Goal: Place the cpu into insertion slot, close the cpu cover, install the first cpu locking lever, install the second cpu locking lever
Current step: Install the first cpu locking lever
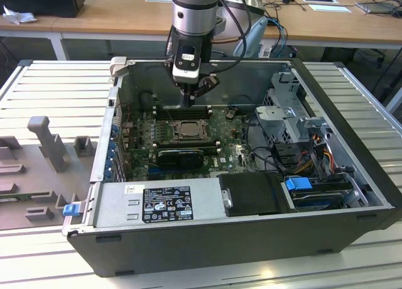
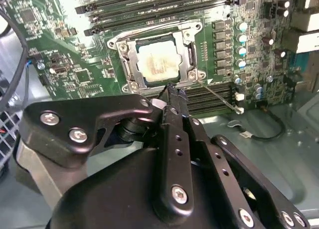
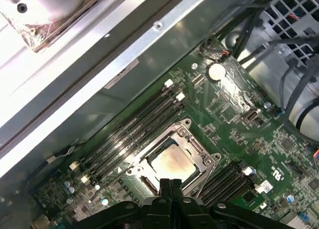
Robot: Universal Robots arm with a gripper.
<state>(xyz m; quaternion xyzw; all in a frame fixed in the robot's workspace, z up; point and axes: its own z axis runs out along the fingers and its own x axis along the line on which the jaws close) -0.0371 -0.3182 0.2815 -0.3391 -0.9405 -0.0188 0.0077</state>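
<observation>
The cpu, a pale square chip, lies in the insertion slot on the green motherboard. The silver cpu cover lies flat around it, and the chip shows through its cut-out. A thin wire locking lever sticks out from one socket corner, away from the frame. My gripper hangs just above the socket's edge. Its black fingers are pressed together with nothing between them.
Black memory slots flank the socket. The open case holds a power supply at the front, and a drive cage and cables on the exterior view's right. The metal case wall stands close behind the socket.
</observation>
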